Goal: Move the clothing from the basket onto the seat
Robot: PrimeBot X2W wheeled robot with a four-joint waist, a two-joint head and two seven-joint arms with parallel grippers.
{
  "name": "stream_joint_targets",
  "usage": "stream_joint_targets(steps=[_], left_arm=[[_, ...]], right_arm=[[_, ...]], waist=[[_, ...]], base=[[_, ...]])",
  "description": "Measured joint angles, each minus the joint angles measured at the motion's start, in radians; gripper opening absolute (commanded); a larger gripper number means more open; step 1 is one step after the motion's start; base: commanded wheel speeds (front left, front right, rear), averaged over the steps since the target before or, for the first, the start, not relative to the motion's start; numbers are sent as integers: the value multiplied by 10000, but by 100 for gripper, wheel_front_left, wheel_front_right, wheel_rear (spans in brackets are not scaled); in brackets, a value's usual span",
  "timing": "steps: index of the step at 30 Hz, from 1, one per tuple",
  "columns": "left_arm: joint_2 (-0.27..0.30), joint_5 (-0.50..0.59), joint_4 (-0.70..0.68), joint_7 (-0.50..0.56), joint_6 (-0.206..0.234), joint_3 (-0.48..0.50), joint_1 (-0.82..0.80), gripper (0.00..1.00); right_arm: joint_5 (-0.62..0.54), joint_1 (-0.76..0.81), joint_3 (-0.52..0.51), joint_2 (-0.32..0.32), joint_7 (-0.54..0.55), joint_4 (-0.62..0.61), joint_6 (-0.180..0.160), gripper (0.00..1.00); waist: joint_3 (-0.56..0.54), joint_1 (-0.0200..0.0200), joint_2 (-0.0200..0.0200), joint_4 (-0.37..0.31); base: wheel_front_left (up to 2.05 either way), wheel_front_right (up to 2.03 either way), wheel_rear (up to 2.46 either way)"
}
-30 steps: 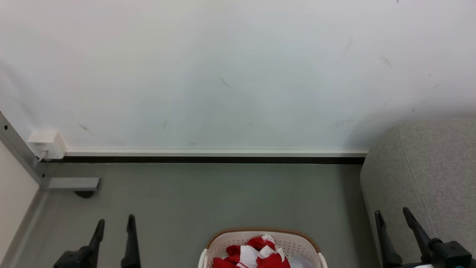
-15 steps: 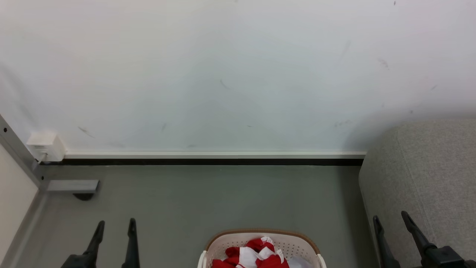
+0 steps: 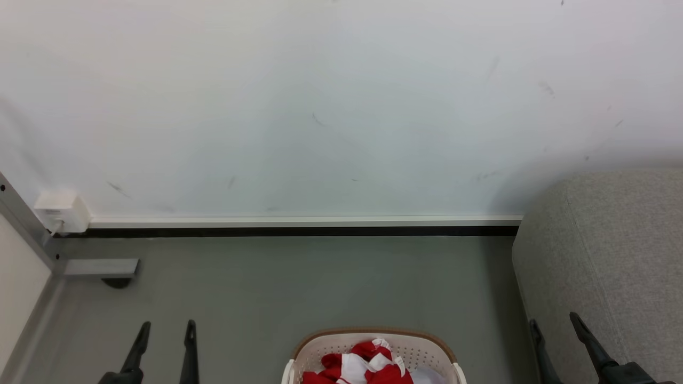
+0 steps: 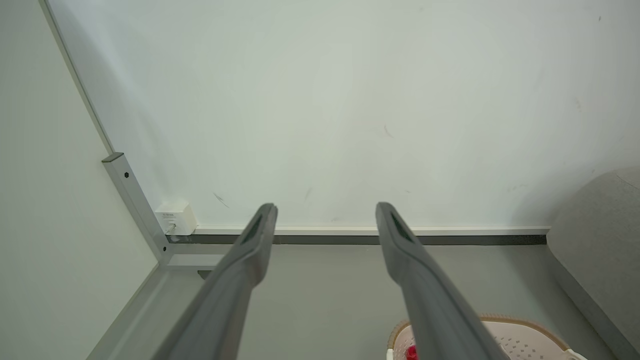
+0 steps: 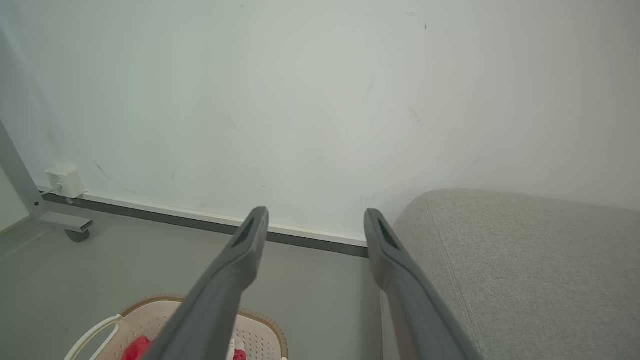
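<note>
I count one basket holding one red-and-white heap of clothing; how many garments are in it I cannot tell. One seat. Two pincers on my screens, left pincer and right pincer, two fingers apiece. One white wall box.

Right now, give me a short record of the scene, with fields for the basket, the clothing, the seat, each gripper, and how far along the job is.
basket: cream-white with a brown rim, on the grey floor, bottom centre of the head view
clothing: red and white, heaped inside the basket
seat: light grey, on the robot's right of the basket, nothing on its visible part
left gripper: open, empty, over the floor left of the basket
right gripper: open, empty, by the seat's near edge
progress: no clothing picked up yet
</note>
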Motion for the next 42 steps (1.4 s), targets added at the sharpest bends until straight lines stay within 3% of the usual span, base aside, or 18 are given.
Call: stream_joint_targets(steps=[19,24,29,42], left_arm=[[-337,219,115,-59,-552,268,-311,100],[-414,355,903,-44,-1114,-489,-1469,100],[-326,928,2038,759,-1484,-1473,-3237,100],[-102,1684,5047,3158,-1850,-3528,-6476,100]], right_arm=[[199,-374,-142,4,-54,-265,0,100],[299,-995,-353,42,-75,-882,0,100],[366,-1668,-487,90,-75,-1312,0,100],[989,-3125,-215,151,-73,-2309,0,100]], waist=[[496,0,0,-384],[1386,0,0,-575],[2608,2,0,-816],[5753,4,1,-1841]], base=[[0,0,0],[0,0,0],[0,0,0],[0,0,0]])
